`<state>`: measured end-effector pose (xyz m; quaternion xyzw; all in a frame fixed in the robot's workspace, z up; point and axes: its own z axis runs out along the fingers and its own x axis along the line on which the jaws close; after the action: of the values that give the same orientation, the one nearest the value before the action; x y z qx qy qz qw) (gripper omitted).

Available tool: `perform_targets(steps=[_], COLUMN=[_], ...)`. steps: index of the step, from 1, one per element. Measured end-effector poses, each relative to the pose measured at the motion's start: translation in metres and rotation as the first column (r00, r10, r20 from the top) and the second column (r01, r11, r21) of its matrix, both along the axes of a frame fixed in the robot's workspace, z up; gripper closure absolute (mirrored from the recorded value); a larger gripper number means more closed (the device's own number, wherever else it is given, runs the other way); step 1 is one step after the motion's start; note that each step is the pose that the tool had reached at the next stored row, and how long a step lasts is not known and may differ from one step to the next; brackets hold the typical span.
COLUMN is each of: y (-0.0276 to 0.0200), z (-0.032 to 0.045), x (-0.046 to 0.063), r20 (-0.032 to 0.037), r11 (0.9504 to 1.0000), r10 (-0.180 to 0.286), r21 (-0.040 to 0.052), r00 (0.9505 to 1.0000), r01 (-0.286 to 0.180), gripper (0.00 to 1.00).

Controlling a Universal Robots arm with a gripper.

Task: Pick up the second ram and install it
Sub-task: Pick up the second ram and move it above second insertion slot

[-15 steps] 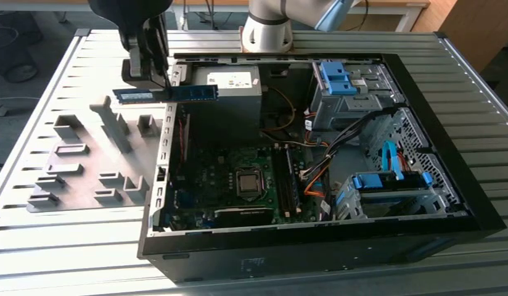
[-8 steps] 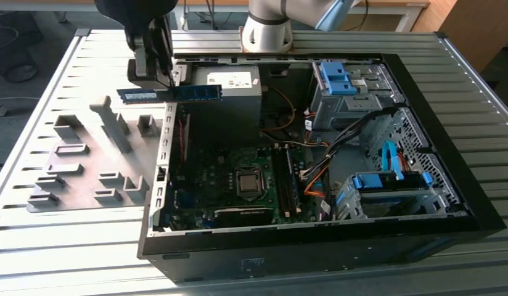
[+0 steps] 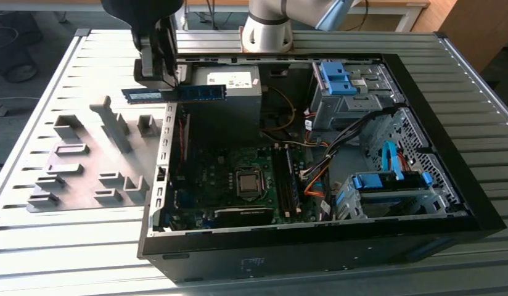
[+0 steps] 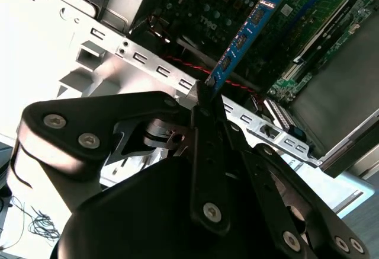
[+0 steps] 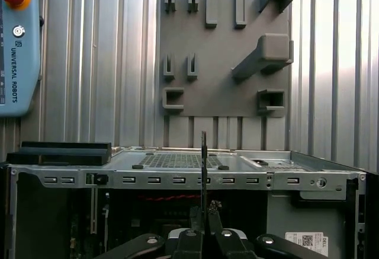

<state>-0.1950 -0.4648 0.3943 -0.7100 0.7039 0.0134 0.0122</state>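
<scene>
- The black two-finger gripper is clamped narrowly on the second ram, a long thin blue-green circuit-board stick with dark chips; the stick lies level and sticks out to both sides of the fingers.
- In the exterior view a pale label shows on the half of the stick that lies outside the case; its print cannot be made out.
- In the second wrist view the gripper pinches one long edge, and the stick runs away from it with its row of chips showing; in the first wrist view the gripper holds the same stick seen edge-on, as a thin dark line.
- Directly under the gripper is the slotted silver rear panel of the open black computer case; the stick hangs above it, apart.
- Beside the gripper, inside the case, sits the grey power supply with a white printed label; lower in the case lies the green motherboard.
- On the gripper's other side, outside the case, a grey fixture plate with raised blocks lies on the ribbed metal table.
- Farther off, the first wrist view shows a blue control pendant with a red button, lettered down its side.
</scene>
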Motion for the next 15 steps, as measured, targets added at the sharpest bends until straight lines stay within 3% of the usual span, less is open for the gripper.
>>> perform_targets(steps=[15], y=[0.0], z=[0.0], x=[0.012], r20=[0.0], r11=[1.0], r10=[0.0], r21=[0.0], r00=[1.0], r01=[0.0], gripper=[0.86])
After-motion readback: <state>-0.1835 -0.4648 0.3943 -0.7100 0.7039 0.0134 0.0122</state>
